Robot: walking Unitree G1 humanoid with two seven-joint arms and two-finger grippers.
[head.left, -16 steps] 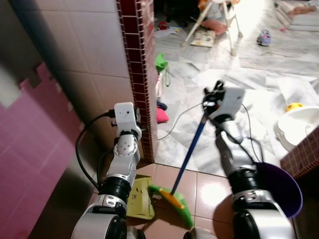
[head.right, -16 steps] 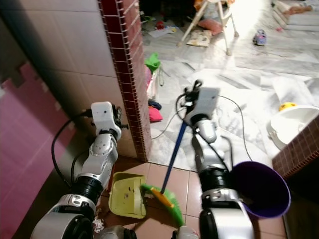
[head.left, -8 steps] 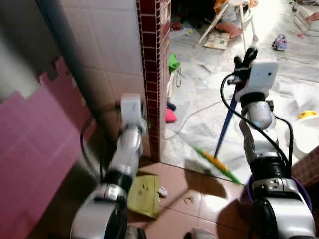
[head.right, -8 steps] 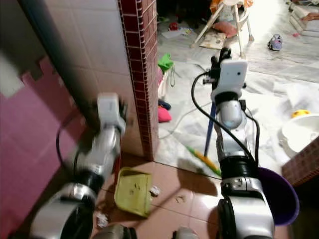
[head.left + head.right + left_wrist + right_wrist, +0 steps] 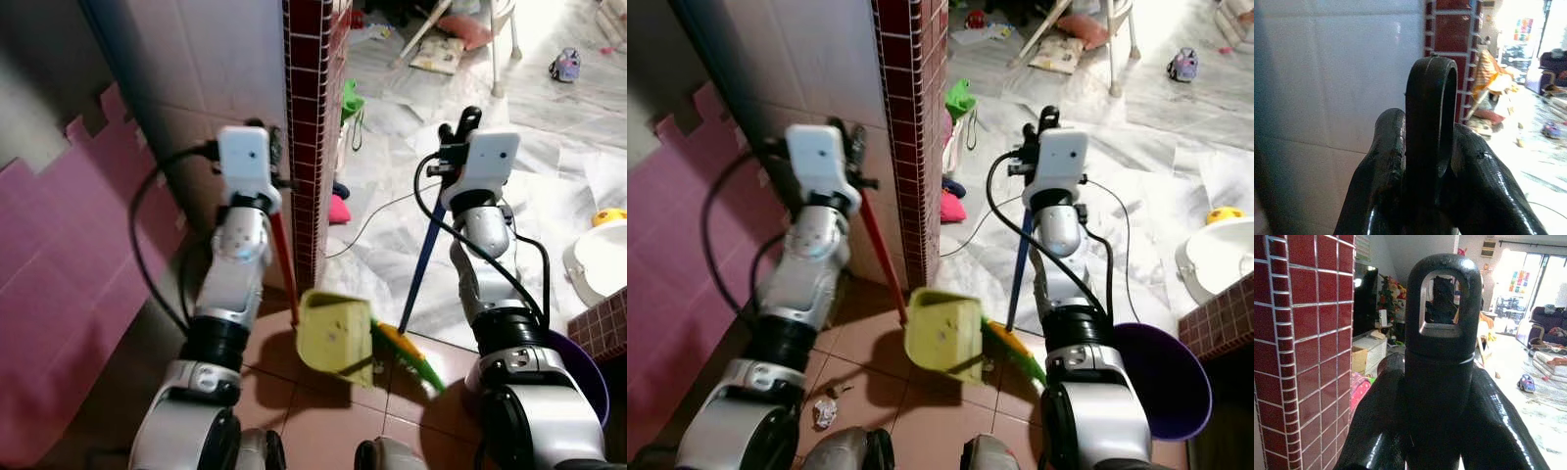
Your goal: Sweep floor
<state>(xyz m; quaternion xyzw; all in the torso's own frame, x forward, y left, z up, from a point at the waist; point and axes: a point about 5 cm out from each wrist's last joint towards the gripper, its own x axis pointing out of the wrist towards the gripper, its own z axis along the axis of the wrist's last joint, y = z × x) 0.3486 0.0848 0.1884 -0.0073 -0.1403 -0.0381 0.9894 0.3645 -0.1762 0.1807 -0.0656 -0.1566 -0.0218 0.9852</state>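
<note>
So far the job looks partly done at best: my right tool (image 5: 1036, 127) is pinched around the top of the blue broom handle (image 5: 1018, 269), its black hanging cap standing up between the fingers in the right wrist view, and my left tool (image 5: 844, 147) is pinched around the red handle of the dustpan (image 5: 942, 333), whose black loop end shows between those fingers (image 5: 1378, 161) in the left wrist view. From the broom handle the green and orange broom head (image 5: 1014, 351) slants down to the floor, and it sits just beside the open lip of the yellow-green dustpan, touching or nearly so; I cannot tell which. The pan hangs tilted, and I judge it to be off the brown tiles (image 5: 862, 338) rather than flat on them, going by the shadow under it. A crumpled scrap of litter (image 5: 825, 412) lies on the tiles near my left side, well apart from both pan and bristles, so that piece is not yet collected. Beyond the red-tiled pillar (image 5: 906, 117), the marble floor (image 5: 1136, 176) carries scattered things, and a purple bucket (image 5: 1161, 377) sits by my right arm.
</note>
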